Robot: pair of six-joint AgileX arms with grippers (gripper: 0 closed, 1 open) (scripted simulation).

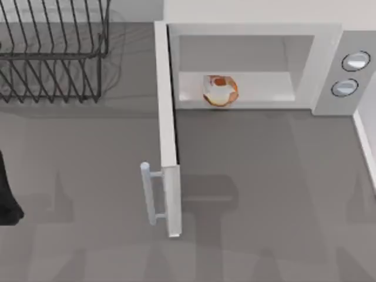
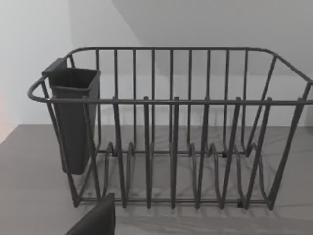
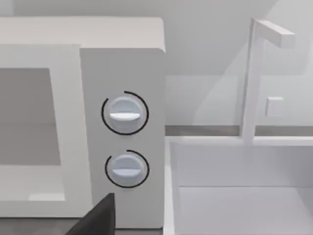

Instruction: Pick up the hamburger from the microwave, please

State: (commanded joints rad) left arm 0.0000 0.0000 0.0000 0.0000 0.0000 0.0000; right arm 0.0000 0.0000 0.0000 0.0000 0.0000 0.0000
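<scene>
- The left arm (image 1: pixel 7 194) is parked at the table's left edge. A dark part of the left claw (image 2: pixel 95 220) is seen in its wrist view, but whether it is released or clenched cannot be told. Nothing is seen held in it.
- Straight ahead of the left claw, a black wire rack (image 2: pixel 171 147) stands, with a dark cup (image 2: pixel 73 122) hung on one end wall.
- The microwave (image 1: pixel 326 44) is found well off to the right of that claw. Its door (image 1: pixel 167 135) is swung fully open, so the door and its bar handle (image 1: pixel 148 194) stand between the left claw and the cavity.
- The hamburger (image 1: pixel 220 91) lies on the cavity floor, close to the front lip and toward the hinge side, well apart from both claws. It is touched by nothing.
- It is judged to be light, soft and loosely stacked, so it may be crushed or slid apart by a hard squeeze. It would best be taken across its round sides at mid-height, with gentle pressure, and lifted level over the lip.
- Two knobs (image 3: pixel 124 113) on the microwave's panel are faced directly by the right claw (image 3: pixel 95 218). The cavity lies to the left of what it faces. Whether this claw is released or clenched cannot be told either.
- A white basin (image 3: pixel 234 196) with a tap (image 3: pixel 252 78) sits just beside the microwave, ahead and to the right of the right claw.
</scene>
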